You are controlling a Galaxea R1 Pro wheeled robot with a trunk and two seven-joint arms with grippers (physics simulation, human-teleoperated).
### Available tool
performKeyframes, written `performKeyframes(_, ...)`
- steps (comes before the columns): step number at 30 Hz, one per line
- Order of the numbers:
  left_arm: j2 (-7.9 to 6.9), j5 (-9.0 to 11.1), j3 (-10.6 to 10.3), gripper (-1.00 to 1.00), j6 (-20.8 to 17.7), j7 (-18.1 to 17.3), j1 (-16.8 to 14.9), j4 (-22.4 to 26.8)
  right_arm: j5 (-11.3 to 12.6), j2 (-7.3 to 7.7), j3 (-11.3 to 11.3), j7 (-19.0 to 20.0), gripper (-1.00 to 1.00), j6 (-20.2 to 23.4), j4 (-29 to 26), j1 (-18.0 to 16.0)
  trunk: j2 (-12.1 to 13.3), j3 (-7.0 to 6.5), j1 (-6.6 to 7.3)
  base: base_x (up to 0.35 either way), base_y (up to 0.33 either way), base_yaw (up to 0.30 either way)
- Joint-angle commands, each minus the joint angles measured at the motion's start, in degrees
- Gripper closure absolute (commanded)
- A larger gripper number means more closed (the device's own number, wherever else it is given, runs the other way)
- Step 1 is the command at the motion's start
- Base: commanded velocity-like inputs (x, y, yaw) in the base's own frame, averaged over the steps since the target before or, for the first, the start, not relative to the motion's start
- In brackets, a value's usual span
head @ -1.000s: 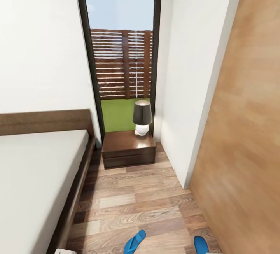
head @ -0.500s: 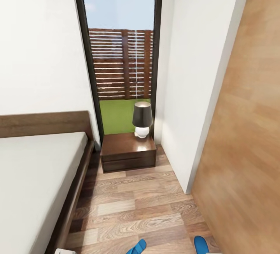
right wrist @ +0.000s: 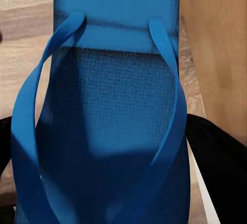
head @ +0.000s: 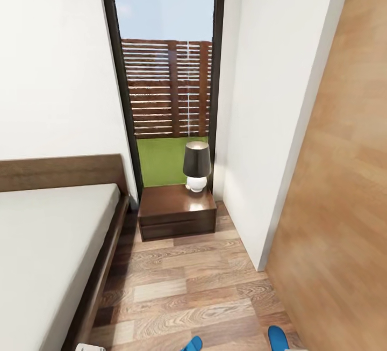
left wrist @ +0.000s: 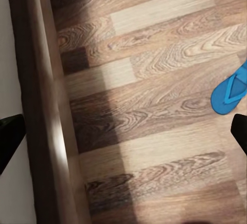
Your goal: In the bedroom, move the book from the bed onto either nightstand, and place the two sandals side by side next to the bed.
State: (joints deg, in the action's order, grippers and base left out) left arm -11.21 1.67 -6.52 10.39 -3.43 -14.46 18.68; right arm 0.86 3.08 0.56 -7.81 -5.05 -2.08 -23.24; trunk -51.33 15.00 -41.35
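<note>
Blue sandal (right wrist: pixel 110 131) close between the spread fingers (right wrist: pixel 218 167) of the right tool (right wrist: pixel 110 152)

The left gripper (left wrist: pixel 123 136) hangs with fingers (left wrist: pixel 9 137) spread wide over the plank floor (left wrist: pixel 149 105), beside the bed (left wrist: pixel 43 105) (its dark base). One blue sandal (left wrist: pixel 230 92) lies apparently flat nearby.

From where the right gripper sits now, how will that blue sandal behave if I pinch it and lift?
The sandal is thin and flat with a textured footbed, so it is probably light and not slippery. It may droop if pinched at one end. Its slim straps look floppy; gripping the sole edge seems safer.
</note>
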Motion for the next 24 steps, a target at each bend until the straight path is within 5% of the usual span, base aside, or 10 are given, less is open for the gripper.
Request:
performKeyframes(1, -0.01, 0.18, -0.34, -1.00, 0.20, 0.00, -0.05, -0.04, 0.19, 0.00, 0.05, -0.10, 1.00, -0.22, 0.06, -0.05, -0.05, 0.07, -0.02, 0.101, 0.000, 0.000)
performKeyframes(13, 0.02, 0.18, -0.42, -1.00, 0.19, 0.00, -0.05, -0.04, 0.19, 0.00, 0.04, -0.10, 1.00, -0.22, 0.06, -0.05, -0.05, 0.07, -0.02, 0.028, 0.000, -0.029)
performKeyframes(24, -0.05, 0.23, -0.36, -1.00, 0.18, 0.00, -0.05, -0.04, 0.19, -0.05, 0.05, -0.10, 1.00, -0.22, 0.03, -0.05, -0.05, 0.07, -0.02, 0.020, 0.015, -0.238)
